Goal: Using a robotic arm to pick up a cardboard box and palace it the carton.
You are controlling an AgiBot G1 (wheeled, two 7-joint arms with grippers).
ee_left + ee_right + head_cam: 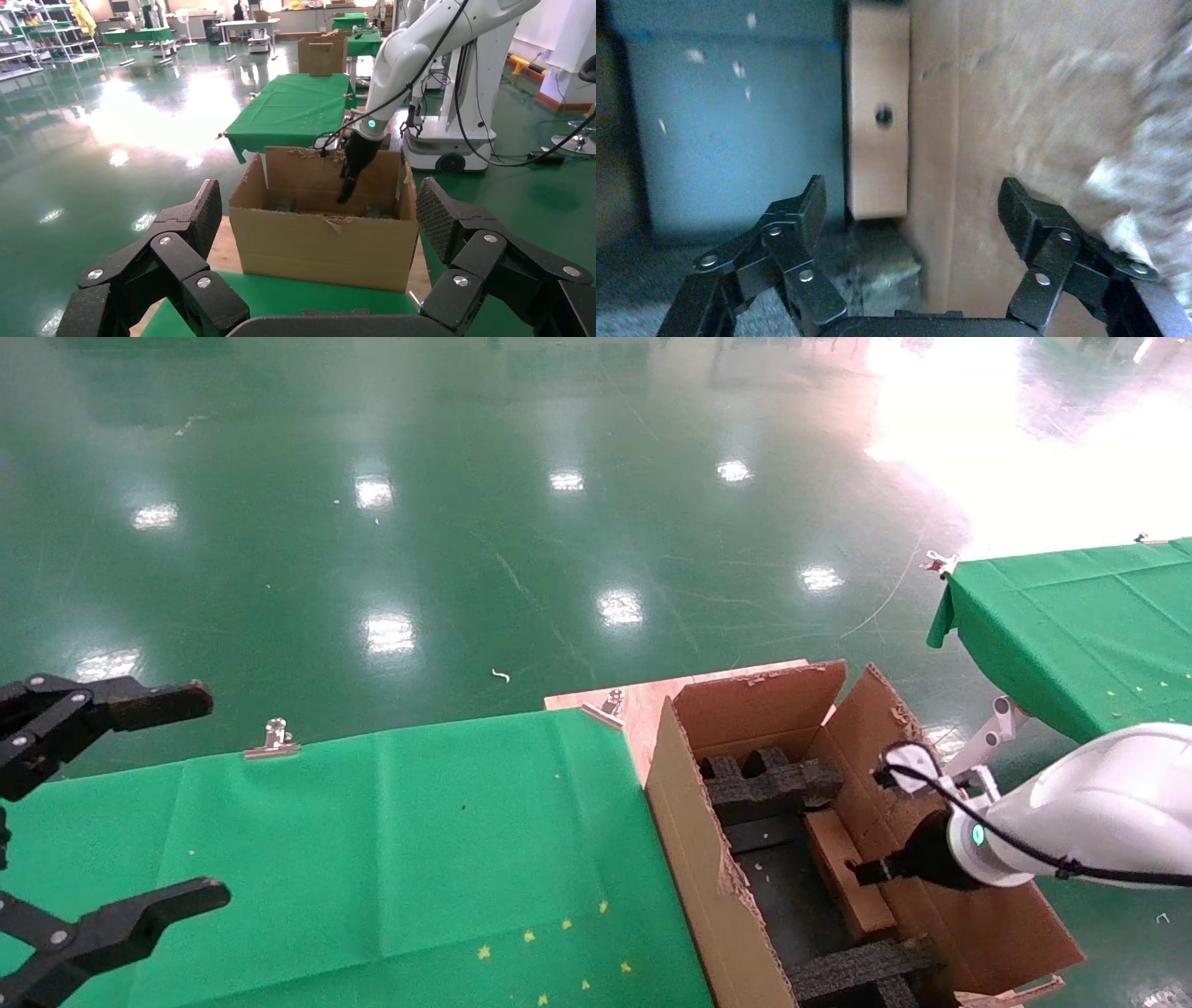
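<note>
Head view: the white robotic arm (1099,812) reaches down into the carton (708,859), which stands at the right edge of the green worktop (372,859). The cardboard box (843,873) lies inside, against the carton's right wall, between black foam blocks (768,784). The left claw (116,803) hangs above the worktop's left edge, fingers wide apart.

Left wrist view: that claw is apart and holds nothing.

Right wrist view: the right claw (912,210) is apart, with the box beyond it, not gripped.

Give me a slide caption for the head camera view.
Right gripper open inside the carton beside the cardboard box; left gripper open over the green table.
</note>
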